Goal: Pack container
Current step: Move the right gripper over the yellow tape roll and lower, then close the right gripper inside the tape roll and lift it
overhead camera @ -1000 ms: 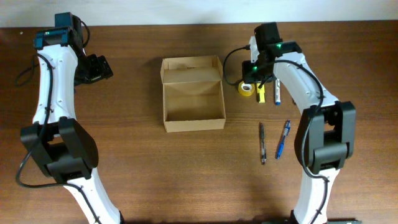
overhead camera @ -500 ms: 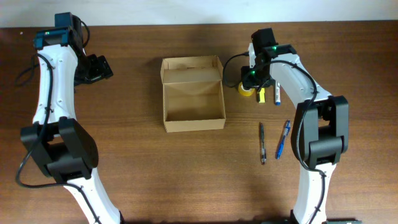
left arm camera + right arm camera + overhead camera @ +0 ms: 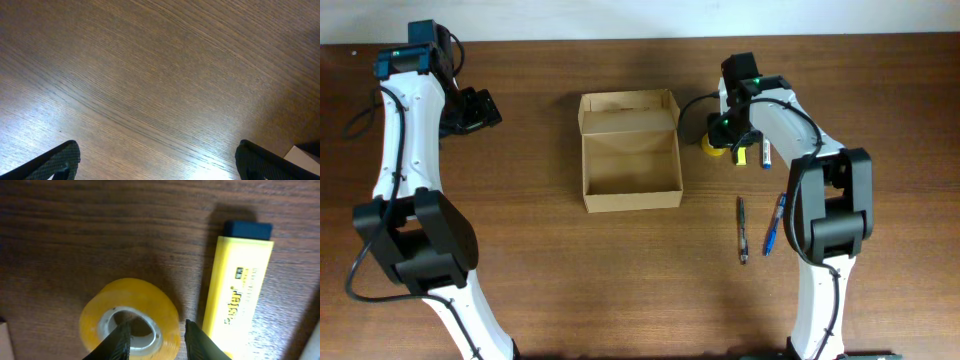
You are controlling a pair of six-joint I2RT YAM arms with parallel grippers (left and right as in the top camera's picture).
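Nearest the arm bases, right of the container and forward of it, a black pen (image 3: 742, 230) and a blue pen (image 3: 775, 223) lie side by side on the desk (image 3: 570, 270). The container (image 3: 631, 199) sits open and empty between the two arms, its lid flap (image 3: 628, 113) folded back on the far side. Just right of the container's far right corner, a yellow tape roll (image 3: 150, 302) lies flat, with a yellow highlighter (image 3: 237, 295) just beside it. The right end effector (image 3: 159, 339) is down on the roll. One finger sits in the core and the other outside the wall on the highlighter's side, so they bracket the wall, though I cannot tell whether they pinch it. Well left of the container, the left end effector (image 3: 162, 160) hangs over bare wood with its fingers spread wide, holding nothing. The step in hand looks like the first pick-up. The next move calls for a firm grip on the roll's wall, a lift clear of the highlighter, and a carry leftward over the container.
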